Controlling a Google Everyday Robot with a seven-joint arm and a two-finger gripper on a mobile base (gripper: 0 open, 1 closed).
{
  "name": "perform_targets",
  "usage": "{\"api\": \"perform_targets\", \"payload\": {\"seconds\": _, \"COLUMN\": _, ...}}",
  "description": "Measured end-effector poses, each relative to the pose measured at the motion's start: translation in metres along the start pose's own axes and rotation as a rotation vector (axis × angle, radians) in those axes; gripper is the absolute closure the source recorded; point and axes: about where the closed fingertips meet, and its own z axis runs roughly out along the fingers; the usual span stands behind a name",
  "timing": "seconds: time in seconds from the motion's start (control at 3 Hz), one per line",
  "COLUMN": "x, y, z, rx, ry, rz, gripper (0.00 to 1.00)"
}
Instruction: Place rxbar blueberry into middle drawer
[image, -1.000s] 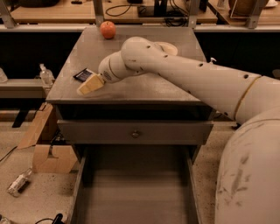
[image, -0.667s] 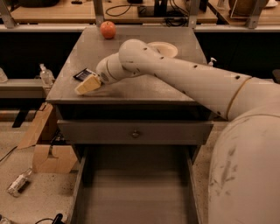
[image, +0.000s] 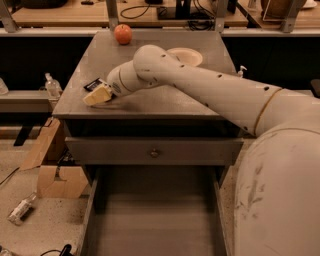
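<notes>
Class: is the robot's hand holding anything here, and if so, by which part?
Nothing yet. The hand is low over the cabinet top, right beside the dark rxbar blueberry; no grip is visible.

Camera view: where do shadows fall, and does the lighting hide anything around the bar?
Camera view: warm, dim light; the arm shades the cabinet top beneath it; the pincer sits near the top's left edge, overlapping the dark rxbar blueberry, whose print is unreadable; the open middle drawer is shaded toward its back, with deep shadow under the top.
</notes>
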Motion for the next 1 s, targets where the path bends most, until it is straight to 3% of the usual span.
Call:
{"api": "perform_targets", "payload": {"seconds": 0.33, "x": -0.0025, "y": -0.0003, "z": -0.0016, "rx": 0.0, "ry": 0.0, "rz": 0.0, "gripper": 0.85}}
{"api": "perform_targets", "payload": {"seconds": 0.67, "x": -0.0047, "y": -0.0005, "z": -0.0029, "rx": 0.0, "ry": 0.0, "rz": 0.0, "gripper": 1.0}}
{"api": "perform_targets", "payload": {"seconds": 1.0, "x": -0.0047, "y": -0.0005, "z": -0.0029, "rx": 0.0, "ry": 0.0, "rz": 0.0, "gripper": 1.0}}
